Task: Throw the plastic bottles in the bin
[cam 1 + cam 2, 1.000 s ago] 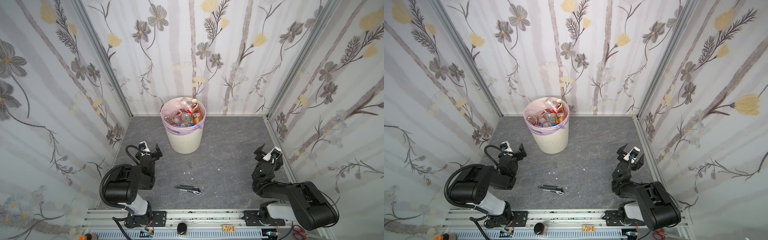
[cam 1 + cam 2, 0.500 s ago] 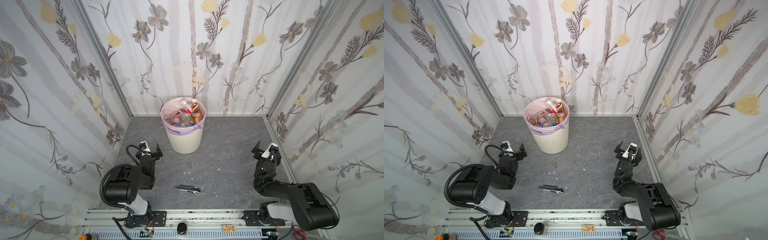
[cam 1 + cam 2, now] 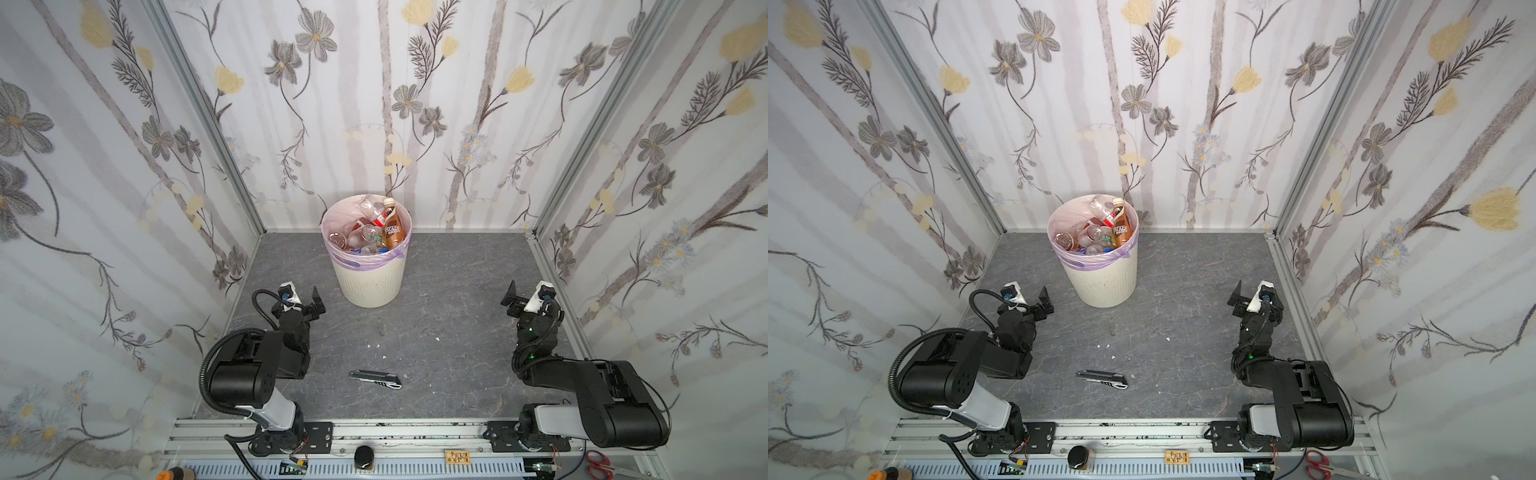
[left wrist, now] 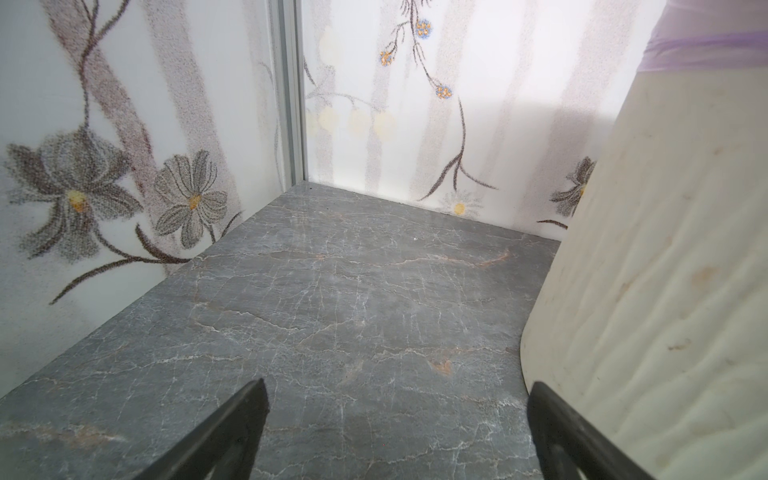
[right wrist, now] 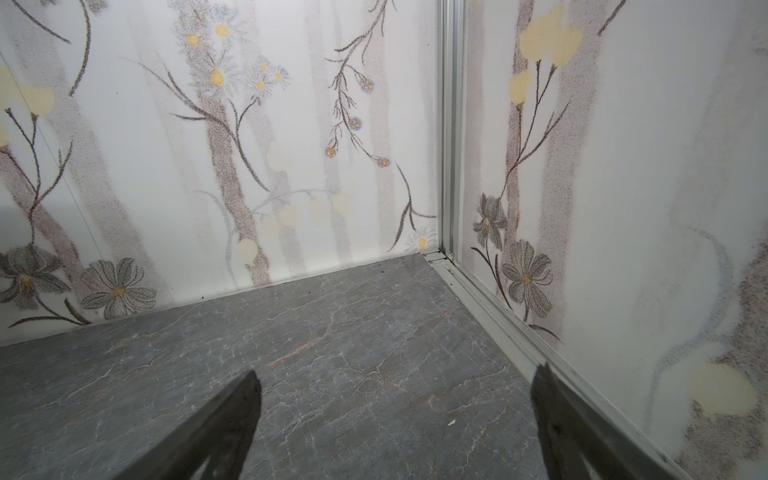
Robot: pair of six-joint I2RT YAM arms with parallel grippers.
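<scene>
**Bin.** The bin (image 3: pixel 370 286) stands upright at the rear of the bench (image 3: pixel 457 291), left of centre and near the back wall. It shows in both top views (image 3: pixel 1104 286). A pink-lilac liner (image 3: pixel 361 259) is folded over its rim.

**Bottles.** The bottles (image 3: pixel 365 237) lie heaped inside the bin, nearly up to the rim. One amber bottle (image 3: pixel 393 230) with a pale cap stands against the rim's far right side, its neck rising above the rim.

**Left claw.** The left claw (image 3: pixel 301 301) has its jaws spread wide with nothing between them. It sits low over the bench, just beside the bin's base. In the left wrist view the left claw (image 4: pixel 397 388) has only bare bench between its fingers. The bin (image 4: pixel 665 270) wall is close against one finger; whether they touch cannot be told.

**Right claw.** The right claw (image 3: pixel 532 301) has its jaws spread wide and is empty. It sits near the right wall, well apart from the bin. In the right wrist view the right claw (image 5: pixel 397 372) faces bare bench and the wall corner.

**Other.** A knife (image 3: pixel 376 379) lies flat at the front of the bench between the two arms, apart from both claws.
</scene>
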